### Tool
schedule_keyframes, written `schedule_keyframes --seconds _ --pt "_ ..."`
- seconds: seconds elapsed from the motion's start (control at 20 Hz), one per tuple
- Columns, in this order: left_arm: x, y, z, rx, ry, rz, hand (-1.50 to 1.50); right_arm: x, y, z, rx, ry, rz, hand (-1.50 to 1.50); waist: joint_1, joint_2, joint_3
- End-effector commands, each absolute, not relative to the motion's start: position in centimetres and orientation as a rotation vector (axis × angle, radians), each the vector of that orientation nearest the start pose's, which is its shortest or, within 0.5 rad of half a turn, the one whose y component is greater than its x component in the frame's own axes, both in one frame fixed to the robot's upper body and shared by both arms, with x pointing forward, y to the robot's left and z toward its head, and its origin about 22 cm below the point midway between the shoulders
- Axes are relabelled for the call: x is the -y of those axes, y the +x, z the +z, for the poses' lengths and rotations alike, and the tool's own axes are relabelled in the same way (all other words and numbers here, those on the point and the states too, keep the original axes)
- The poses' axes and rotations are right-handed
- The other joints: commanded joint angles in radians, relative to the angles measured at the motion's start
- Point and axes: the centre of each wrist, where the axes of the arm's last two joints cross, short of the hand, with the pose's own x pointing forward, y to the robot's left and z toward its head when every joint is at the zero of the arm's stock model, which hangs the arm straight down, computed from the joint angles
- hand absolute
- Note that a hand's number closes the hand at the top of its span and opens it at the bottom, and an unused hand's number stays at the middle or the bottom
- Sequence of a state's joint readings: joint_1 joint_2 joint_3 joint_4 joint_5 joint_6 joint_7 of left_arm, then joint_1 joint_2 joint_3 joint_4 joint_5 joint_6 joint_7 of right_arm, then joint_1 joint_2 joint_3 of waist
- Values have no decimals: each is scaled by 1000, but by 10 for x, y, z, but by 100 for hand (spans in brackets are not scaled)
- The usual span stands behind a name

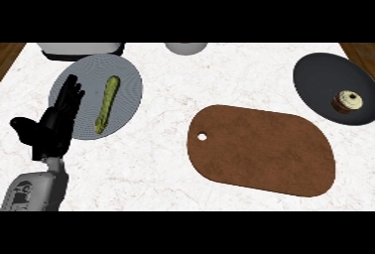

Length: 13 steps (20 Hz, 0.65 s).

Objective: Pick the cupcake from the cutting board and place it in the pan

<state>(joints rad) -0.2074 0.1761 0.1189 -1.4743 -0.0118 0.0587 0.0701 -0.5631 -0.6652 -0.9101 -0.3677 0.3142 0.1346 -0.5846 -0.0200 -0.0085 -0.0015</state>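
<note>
"Cupcake (pixel 349 100) first: where is it?"

"In the pan (pixel 322 79), the dark round one at the far right of the worktop (pixel 161 168). It stands upright toward the pan's right side."

"And the cutting board (pixel 264 149)?"

"Brown and rounded, lying flat in the middle, just left of the pan but apart from it (a small hole (pixel 201 137) shows near its left end)."

"What about your robot hand?"

"My left robot hand (pixel 55 124) is at the left edge, released: fingers (pixel 70 96) straight and pointing up, thumb spread to the left, holding nothing. The fingers overlap the left rim of a grey plate (pixel 124 74); whether they touch it I cannot tell. My grey forearm (pixel 36 188) comes in below."

"Anything in the way?"

"A green stalk (pixel 107 104) lies lengthwise on that plate. At the far edge stand a pale grey container (pixel 79 48) on a dark base, above the plate, and a small grey bowl (pixel 185 47), both cut off by the view. Between my robot hand and the pan lie the plate and the board, apart from each other."

"The surface?"

"White marble with faint veins; brown wood (pixel 9 54) shows at both far corners."
</note>
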Motion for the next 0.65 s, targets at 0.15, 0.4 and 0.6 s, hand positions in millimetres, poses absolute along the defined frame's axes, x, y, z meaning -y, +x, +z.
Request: schedule_keyframes --seconds 0.15,0.4,0.6 --pt "-300 295 48 1593 266 -11 0 529 236 12 1664 -622 -213 -150 -31 -8 -5" --pt "-292 282 42 1592 250 -13 0 523 202 12 1647 -614 -202 -150 -25 -7 -4" --pt "-292 290 51 1591 254 -36 0 508 189 41 1625 -677 -154 -150 -13 -2 -3"
